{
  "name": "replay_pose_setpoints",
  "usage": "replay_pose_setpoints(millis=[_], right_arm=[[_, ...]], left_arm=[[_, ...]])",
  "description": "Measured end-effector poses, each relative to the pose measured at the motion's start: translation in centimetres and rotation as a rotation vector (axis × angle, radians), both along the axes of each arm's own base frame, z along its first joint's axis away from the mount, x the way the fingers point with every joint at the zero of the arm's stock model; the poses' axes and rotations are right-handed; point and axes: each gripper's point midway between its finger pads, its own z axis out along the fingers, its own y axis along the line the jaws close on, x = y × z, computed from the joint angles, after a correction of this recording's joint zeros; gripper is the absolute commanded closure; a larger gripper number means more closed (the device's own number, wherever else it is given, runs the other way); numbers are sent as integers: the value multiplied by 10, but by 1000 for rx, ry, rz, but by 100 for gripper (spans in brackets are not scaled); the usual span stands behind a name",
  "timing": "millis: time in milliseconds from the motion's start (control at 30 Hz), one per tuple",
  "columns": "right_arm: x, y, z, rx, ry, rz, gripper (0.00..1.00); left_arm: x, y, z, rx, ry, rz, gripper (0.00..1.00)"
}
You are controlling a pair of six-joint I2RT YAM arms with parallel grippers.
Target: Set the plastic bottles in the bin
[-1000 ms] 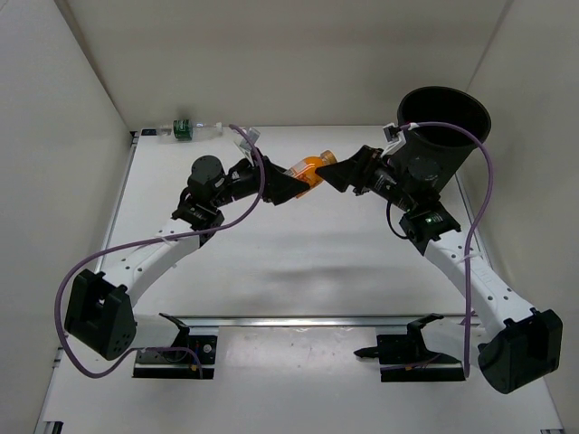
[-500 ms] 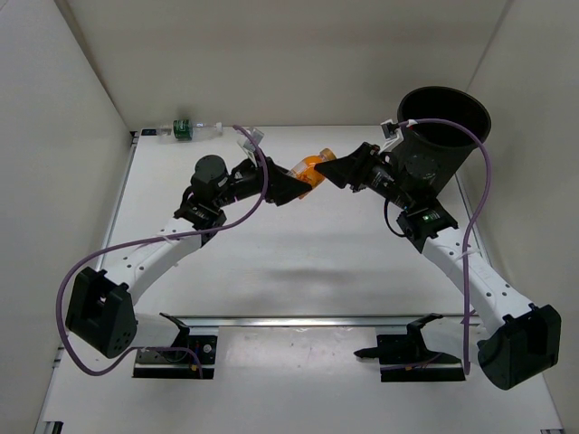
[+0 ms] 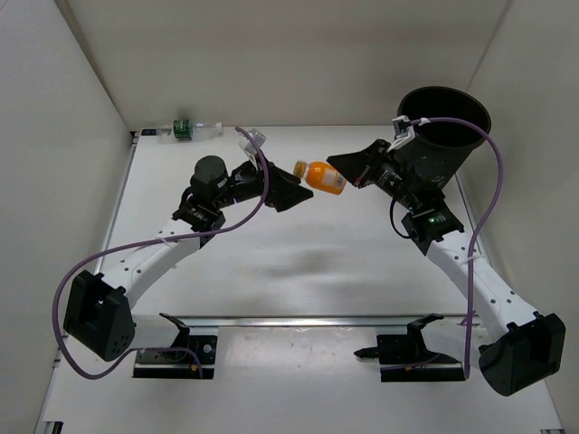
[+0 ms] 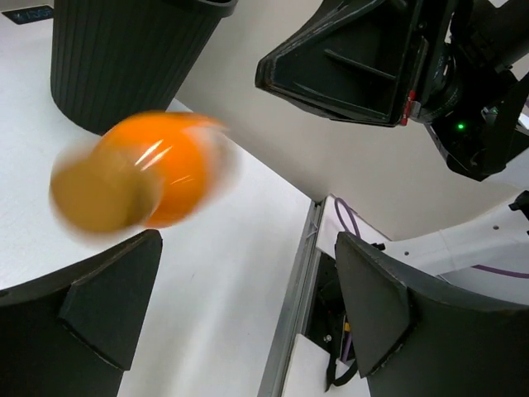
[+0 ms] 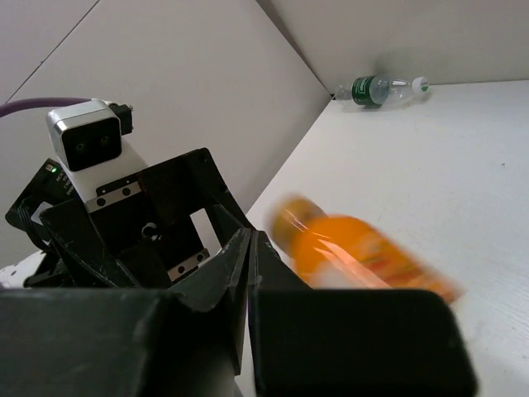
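Observation:
An orange bottle [image 3: 320, 174] hangs in the air between my two grippers, lying sideways and motion-blurred in both wrist views [image 4: 132, 178] [image 5: 355, 252]. My left gripper [image 3: 297, 190] is open and empty; the bottle is just beyond its left finger [image 4: 99, 306]. My right gripper [image 3: 338, 166] has its jaws shut together with nothing between them [image 5: 252, 241]; the bottle is beside its tip. The black bin [image 3: 450, 149] stands at the back right behind the right arm and shows in the left wrist view [image 4: 124, 58]. A clear bottle with a green label [image 3: 186, 131] lies at the back left [image 5: 372, 88].
White walls close the table at the left, back and right. The right arm's purple cable [image 3: 496, 194] loops beside the bin. A metal rail [image 3: 298, 318] runs across the near edge between the arm bases.
The left gripper held the orange bottle before; now it is open and the bottle has shifted right, loose and blurred. The right gripper has pulled back and up a little toward the bin.

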Motion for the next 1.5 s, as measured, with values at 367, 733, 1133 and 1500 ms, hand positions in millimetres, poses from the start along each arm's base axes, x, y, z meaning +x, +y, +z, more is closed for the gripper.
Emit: replay_pose_setpoints(millis=[367, 733, 1133, 1500], right_arm=[[1, 4, -13, -47, 18, 36, 99], [30, -43, -49, -181, 154, -125, 46], [73, -47, -143, -509, 406, -277, 4], [237, -80, -247, -764, 409, -258, 3]], left_arm=[[-4, 0, 4, -3, -11, -11, 5], [41, 22, -37, 145, 102, 182, 1], [86, 17, -169, 415, 378, 222, 2], [54, 113, -169, 482, 401, 416, 1]])
